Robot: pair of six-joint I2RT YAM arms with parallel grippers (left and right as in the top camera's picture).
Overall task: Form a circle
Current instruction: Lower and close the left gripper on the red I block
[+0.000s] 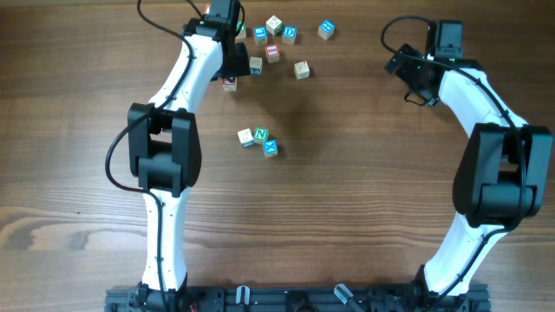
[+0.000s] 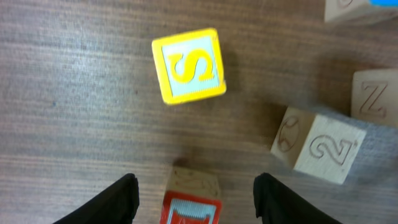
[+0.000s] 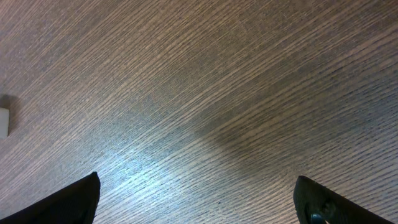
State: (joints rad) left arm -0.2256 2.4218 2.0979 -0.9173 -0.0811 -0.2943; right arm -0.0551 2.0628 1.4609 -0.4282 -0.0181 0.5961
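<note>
Readable letters first. In the left wrist view a yellow-framed cube shows a yellow "S". A pale wooden cube carries a carved "2", with another rounded character on its neighbouring face that I cannot read. A third pale cube, at the right edge, shows a "Z". The red-faced cube at the bottom of that view is cut off, so its letter cannot be told.

From overhead, the circle is a tight clump on the wooden surface, nearer the left arm than the right. I can count only three cubes in it: a pale one, one with a green "N", and a blue one just below and to the right, touching or nearly so.

The left tool is well apart from that clump, up among the loose scatter. It stands moderately wide, straddling the red-faced cube with wood showing on both sides, gripping nothing. The right tool is spread wide over bare wood, far to the clump's right, holding nothing.
</note>
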